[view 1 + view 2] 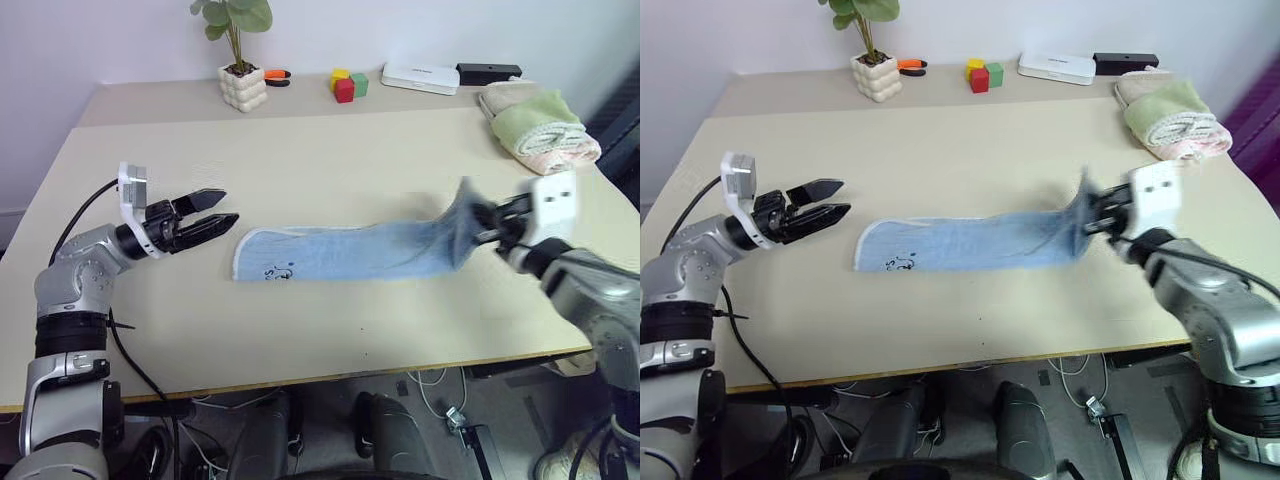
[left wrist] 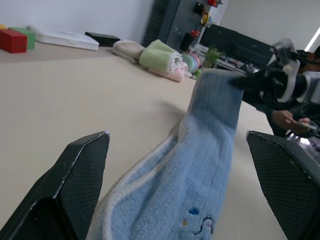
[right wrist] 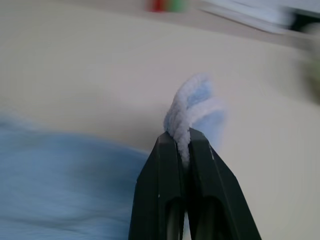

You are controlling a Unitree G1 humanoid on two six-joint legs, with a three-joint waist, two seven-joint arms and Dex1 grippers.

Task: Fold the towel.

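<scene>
One end of the towel [image 1: 350,250] is clamped in the right gripper [image 1: 487,222] above the desk [image 1: 300,150]; the left gripper [image 1: 222,213] stands apart, holding nothing.

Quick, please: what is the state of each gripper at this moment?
Left gripper: open, holding nothing, beside the near end of the towel.
Right gripper: closed on the towel's other end, lifted off the table.

The towel [image 1: 350,252] is soft, fluffy terry cloth with a stitched hem. The table [image 1: 300,150] beneath it looks smooth and matt. The left gripper [image 2: 180,200] fingers [image 2: 75,185] are matt black plastic, finely textured.
</scene>
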